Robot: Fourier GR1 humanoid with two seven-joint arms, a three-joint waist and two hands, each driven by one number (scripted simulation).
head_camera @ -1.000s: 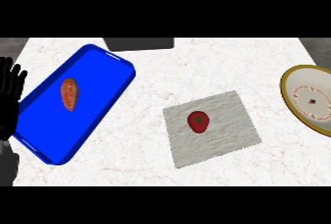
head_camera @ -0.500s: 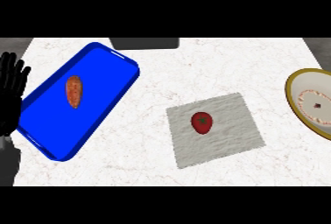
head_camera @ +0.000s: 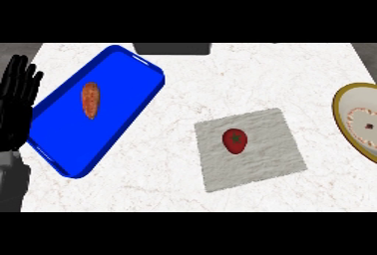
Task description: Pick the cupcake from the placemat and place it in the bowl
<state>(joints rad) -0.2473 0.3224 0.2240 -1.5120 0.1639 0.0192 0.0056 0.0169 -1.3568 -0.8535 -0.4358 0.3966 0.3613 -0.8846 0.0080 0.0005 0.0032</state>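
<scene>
One pale marble counter [head_camera: 221,74] carries a blue tray [head_camera: 117,94], a grey placemat [head_camera: 265,154] with a red item [head_camera: 234,140], and a bowl [head_camera: 346,107]. Left hand [head_camera: 16,107] rests at the edge, fingers straight and apart.

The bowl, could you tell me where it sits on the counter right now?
In the head view the bowl sits at the far right edge, partly cut off by the frame, to the right of the grey placemat and apart from it.

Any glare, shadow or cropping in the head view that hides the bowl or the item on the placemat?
Head view: lighting even, no glare or strong shadows; the red item on the grey placemat shows whole; the bowl is cut by the right edge; the left hand rests at the left edge.
</scene>
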